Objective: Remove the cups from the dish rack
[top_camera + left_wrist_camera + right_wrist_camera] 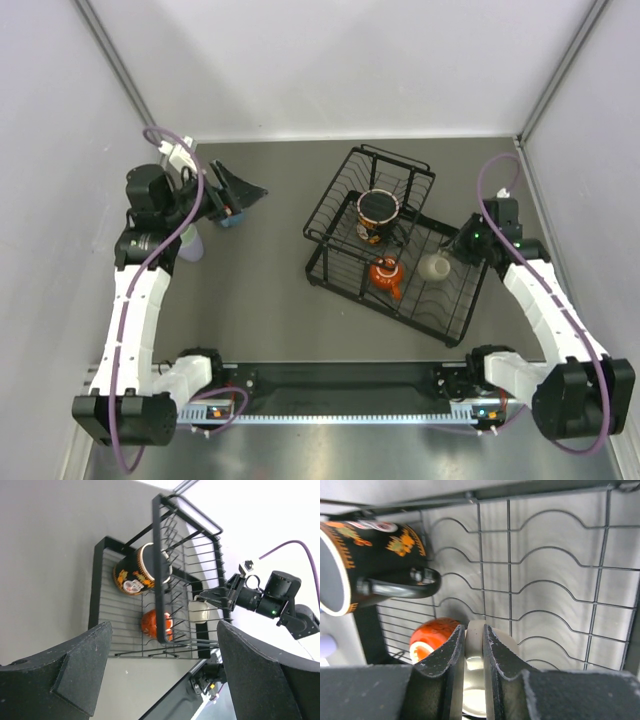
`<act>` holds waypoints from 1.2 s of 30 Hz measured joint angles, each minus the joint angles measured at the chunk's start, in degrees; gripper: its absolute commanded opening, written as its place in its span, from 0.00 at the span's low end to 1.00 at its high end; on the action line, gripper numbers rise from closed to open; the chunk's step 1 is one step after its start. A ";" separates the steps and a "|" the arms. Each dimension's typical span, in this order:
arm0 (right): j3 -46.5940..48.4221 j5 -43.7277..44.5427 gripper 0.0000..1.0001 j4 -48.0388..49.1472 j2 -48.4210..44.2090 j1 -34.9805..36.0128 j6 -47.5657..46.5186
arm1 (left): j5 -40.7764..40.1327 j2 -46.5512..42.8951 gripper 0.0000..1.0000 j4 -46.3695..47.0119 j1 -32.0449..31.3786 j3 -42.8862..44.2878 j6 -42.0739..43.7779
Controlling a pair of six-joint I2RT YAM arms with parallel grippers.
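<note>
The patterned mug carries orange figures and a white patch, its print too small to read. It sits in the dish rack at centre frame, with the small orange cup just below it. The right hand is clenched on the handle of the beige mug at the rack's right. The left hand, upper left, is spread wide, holding nothing

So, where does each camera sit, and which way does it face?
Top external: above and behind the arms, facing down; both show.
Left wrist: faces across the table to the dish rack; open left hand frames it.
Right wrist: looks down into the rack; right hand pinches the beige mug.
Shared: all see the orange cup.
</note>
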 measured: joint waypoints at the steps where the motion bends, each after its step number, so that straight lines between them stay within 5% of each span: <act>1: 0.24 -0.15 0.00 -0.20 -0.83 -0.46 -0.04 | 0.17 -0.09 0.90 -0.02 -0.17 0.70 -0.13; 36: 19.39 -4.50 0.00 -4.85 -17.62 -5.95 9.79 | 11.10 6.99 0.84 22.95 -13.55 7.78 -16.59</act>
